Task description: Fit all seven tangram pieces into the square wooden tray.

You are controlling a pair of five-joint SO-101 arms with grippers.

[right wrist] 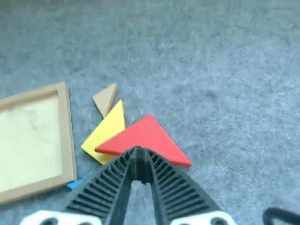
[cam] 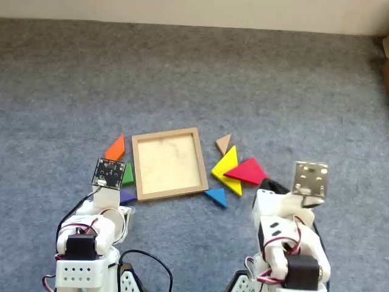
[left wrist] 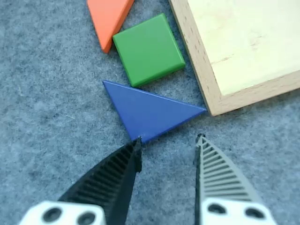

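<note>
your left fingers (left wrist: 130, 157) are spread well apart and hold nothing. the black finger (left wrist: 123, 174) has its tip right at the nearest corner of the dark blue triangle (left wrist: 150, 112); you cannot tell whether it touches. the grey finger (left wrist: 216, 174) ends over bare grey desk (left wrist: 42, 122), just short of one of that triangle's short edges.

your right fingers (right wrist: 136, 154) are pressed together, tip to tip, with nothing between them. their tips sit over the near edge of the red triangle (right wrist: 143, 137); contact cannot be judged.

the square wooden tray (cam: 167, 132) lies flat in the middle of the high view, and all seven pieces lie on the desk outside it. to its left are the orange parallelogram (cam: 115, 147) at the upper corner, the green square (cam: 127, 174) below it, close beside the tray's rim, and the dark blue triangle at the lower left corner. to its right are the small tan triangle (cam: 223, 143), the yellow triangle (cam: 226, 167) with the red triangle partly on top of it, and the light blue triangle (cam: 216, 196) near the lower right corner.
</note>
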